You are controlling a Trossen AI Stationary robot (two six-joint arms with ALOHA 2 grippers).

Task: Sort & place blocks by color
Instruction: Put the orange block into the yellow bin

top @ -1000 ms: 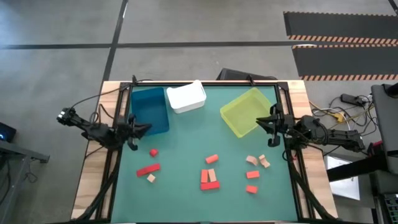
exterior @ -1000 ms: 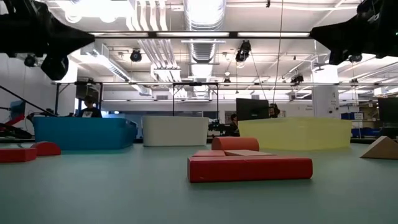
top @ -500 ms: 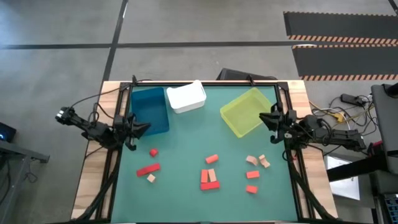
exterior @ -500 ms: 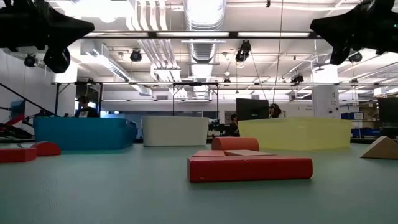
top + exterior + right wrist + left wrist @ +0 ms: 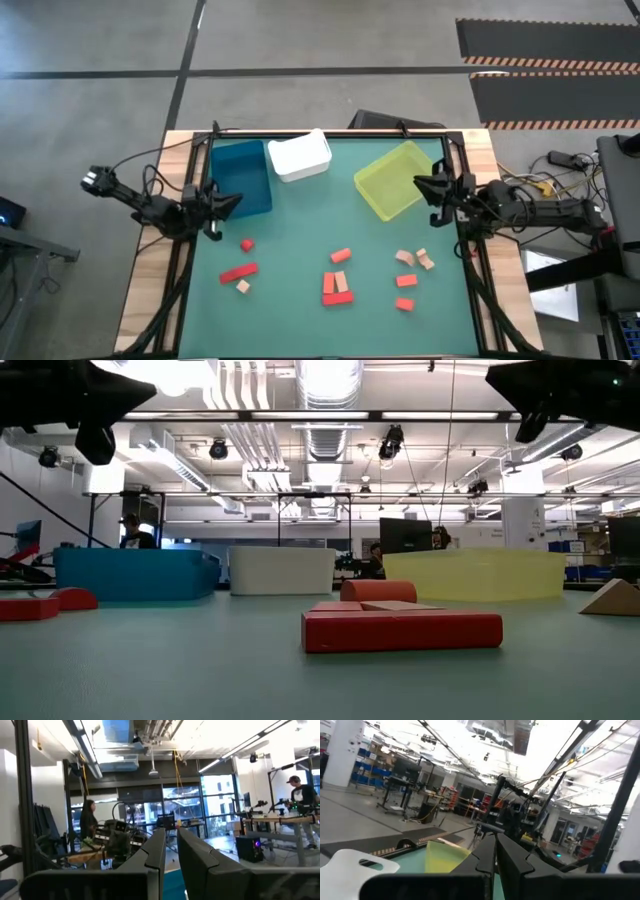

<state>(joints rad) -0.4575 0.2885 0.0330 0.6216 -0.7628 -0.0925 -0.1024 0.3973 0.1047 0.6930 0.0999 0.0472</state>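
- The high view looks straight down from well above, taking in the whole bench (image 5: 300, 300) and some floor around it.
- The low view sits at bench-top level, very near a red block (image 5: 402, 630), facing level across to the blue bin (image 5: 130, 574), white bin (image 5: 282, 570) and yellow-green bin (image 5: 475, 575); the high view shares all of these.
- The left wrist view faces across the bench past its own fingers (image 5: 515, 862) into the room.
- The right wrist view looks past its fingers (image 5: 197, 860) at the room.
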